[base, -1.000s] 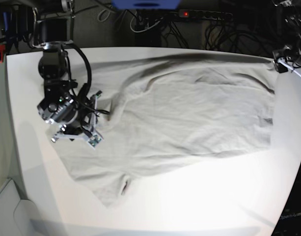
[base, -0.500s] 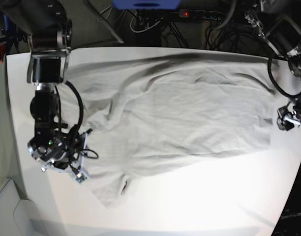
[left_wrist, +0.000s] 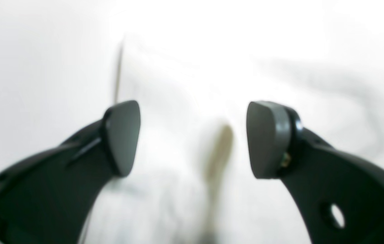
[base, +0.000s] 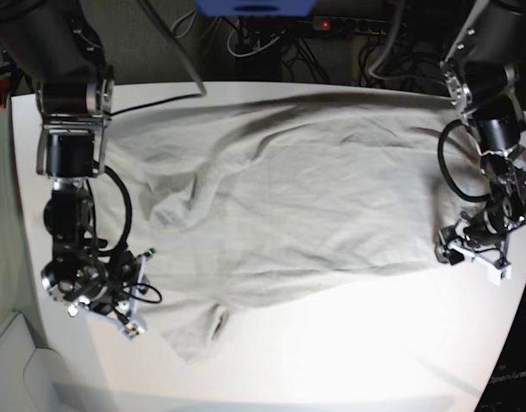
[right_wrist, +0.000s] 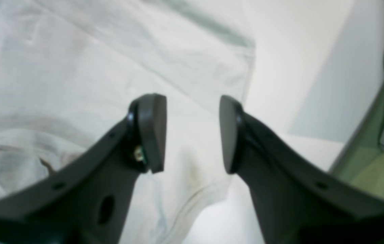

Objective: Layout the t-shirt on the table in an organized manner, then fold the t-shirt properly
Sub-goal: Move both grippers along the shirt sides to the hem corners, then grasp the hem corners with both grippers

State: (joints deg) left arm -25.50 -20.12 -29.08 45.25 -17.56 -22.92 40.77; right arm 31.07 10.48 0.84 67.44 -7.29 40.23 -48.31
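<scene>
Both my arms have swung down toward the near edge of the surface point(base: 348, 352) in the last second. My right tool point(base: 104, 300), which sat up on the cloth near 10 o'clock, now hangs over the sleeve at about 8 o'clock of the base view. My left arm, barely in view a second ago, has come in so that my left tool point(base: 473, 249) is at the hem corner near 4 o'clock.

The t-shirt point(base: 314, 197) lies spread across the middle of the surface, collar end toward 9 o'clock, hem toward 3 o'clock. It has not shifted, and a ridge of wrinkles runs near the collar.

My right tool's point(right_wrist: 192, 134) pads stand apart with nothing between them; below them I see the sleeve edge of the t-shirt point(right_wrist: 110, 61) and bare surface point(right_wrist: 290, 67) beyond it. My left tool's point(left_wrist: 192, 139) pads also stand wide apart and empty over the pale, blurred t-shirt point(left_wrist: 212, 84).

I judge the laying-out nearly done and both tools placed for a 2-point pickup along the near edge, the first fold. Neither has gripped cloth yet.
</scene>
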